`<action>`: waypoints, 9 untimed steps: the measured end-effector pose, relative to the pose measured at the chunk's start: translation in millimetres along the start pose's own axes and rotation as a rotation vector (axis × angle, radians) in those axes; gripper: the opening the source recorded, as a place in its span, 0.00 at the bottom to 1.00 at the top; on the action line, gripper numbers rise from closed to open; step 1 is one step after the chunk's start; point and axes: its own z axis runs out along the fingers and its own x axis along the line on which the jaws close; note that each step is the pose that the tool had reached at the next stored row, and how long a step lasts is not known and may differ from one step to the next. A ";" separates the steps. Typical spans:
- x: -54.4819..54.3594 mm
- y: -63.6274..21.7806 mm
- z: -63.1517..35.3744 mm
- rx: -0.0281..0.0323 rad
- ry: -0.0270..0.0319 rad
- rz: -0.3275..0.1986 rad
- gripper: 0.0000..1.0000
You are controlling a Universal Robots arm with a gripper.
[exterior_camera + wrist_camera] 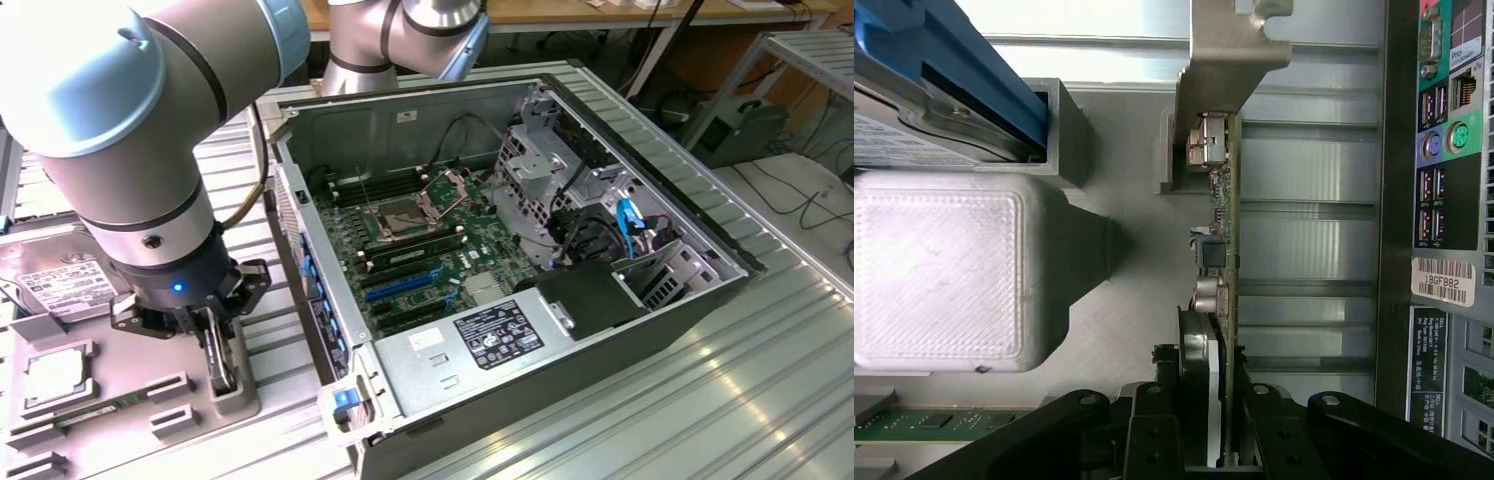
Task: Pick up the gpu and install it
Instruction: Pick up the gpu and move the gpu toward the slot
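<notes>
1. The gpu [1229, 215] is being pinched by the gripper [1220, 445]. Its fingers [1154, 425] are being pressed against the card's two faces, one on the black cooler side and one on the bare board side.
2. The card is being held upright on its edge outside the computer case [601, 400]. It is just beside the case's rear panel of ports, on the exterior view's left of the case.
3. The card's lower edge is being cradled in a grey slotted holder [238, 392], which is standing close alongside the case.
4. The card's silver bracket [1229, 60] is being presented at the end away from the fingers, beside one post of the holder.
5. The robot arm [134, 150] is being posed straight down over the holder, next to the case's rear.
6. The case is being displayed on its side with its cover off, and the motherboard [441, 240] is being exposed inside it.
7. Farther from the case than the card, a hard drive [47, 285], a processor [54, 372] and a memory stick [100, 408] are being displayed in grey fixtures.
8. The case is being carried by a ribbed metal table [747, 380].
</notes>
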 end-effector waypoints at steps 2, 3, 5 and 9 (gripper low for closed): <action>-0.1 0.0 -1.6 0.0001 0.0001 0.000 0.28; -0.1 0.1 -3.5 -0.0001 -0.0001 0.000 0.28; -0.2 0.4 -10.2 0.0001 0.0001 0.000 0.28; -0.4 0.7 -17.0 0.0000 0.0001 0.000 0.28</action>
